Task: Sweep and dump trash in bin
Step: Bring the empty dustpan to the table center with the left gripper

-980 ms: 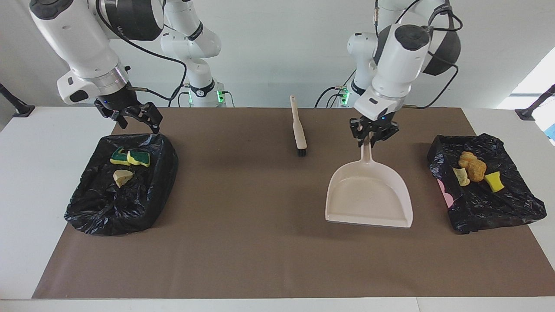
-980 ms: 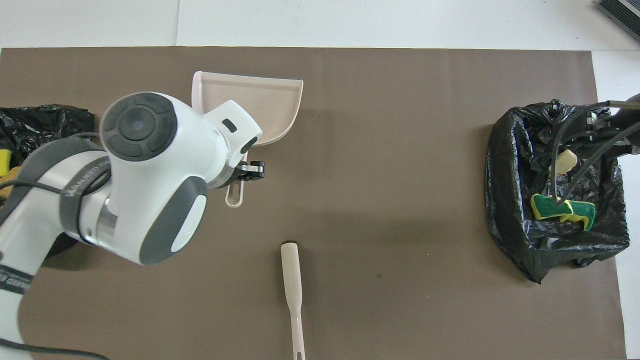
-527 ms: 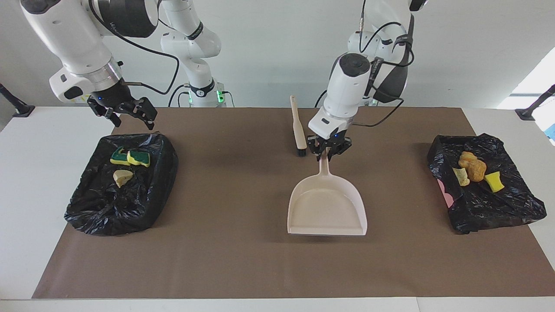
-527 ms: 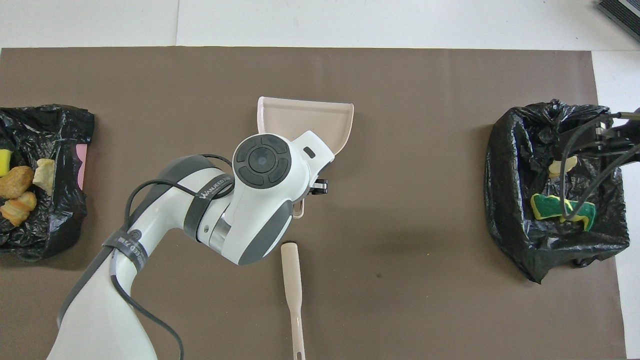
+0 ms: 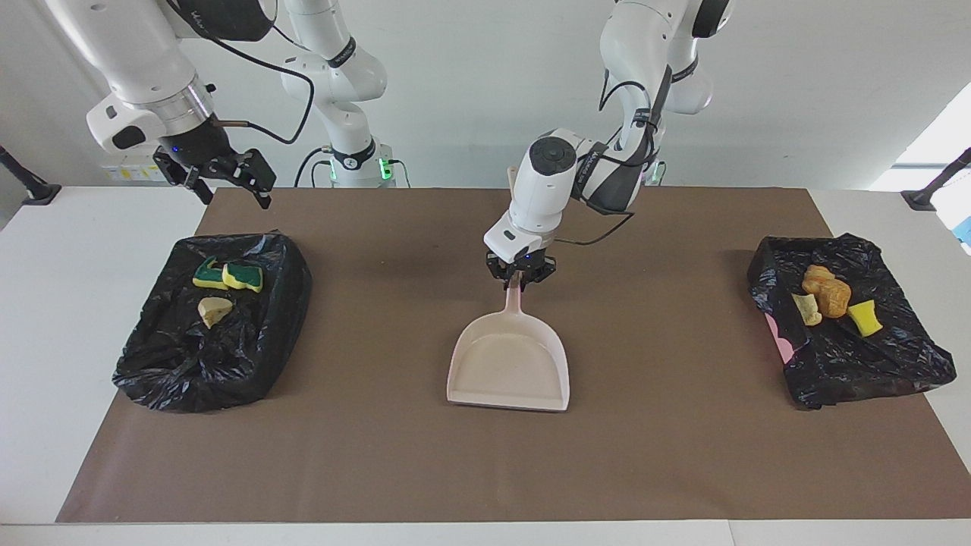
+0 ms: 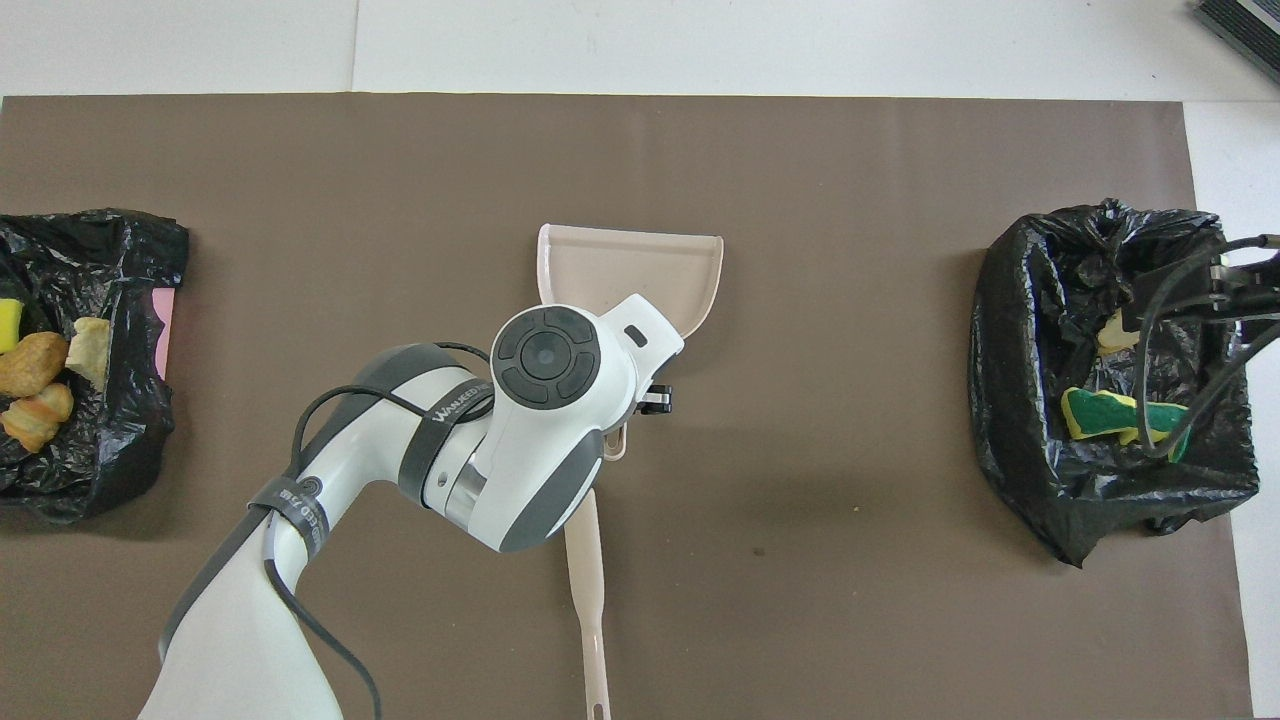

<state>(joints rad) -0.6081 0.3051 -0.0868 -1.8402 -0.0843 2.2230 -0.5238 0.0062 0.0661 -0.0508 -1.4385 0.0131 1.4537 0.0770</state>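
Gripping the handle of the beige dustpan (image 5: 510, 364), the left gripper (image 5: 520, 279) has its fingers clamped narrow on it at the middle of the brown mat (image 5: 394, 455). Since a second ago this arm has carried the dustpan from near the bin (image 5: 850, 334) at its own end of the counter (image 5: 45, 318) to the centre, where the pan now lies just farther from the robots than the brush (image 6: 586, 590), whose head the arm hides. The right gripper (image 5: 227, 178), fingers spread wide and holding nothing, has risen and now hangs high above the other bin (image 5: 220, 334). The trash is all in the two bins: green-topped and beige chunks (image 5: 226, 277) in one, orange-brown and yellow chunks (image 5: 828, 297) in the other.
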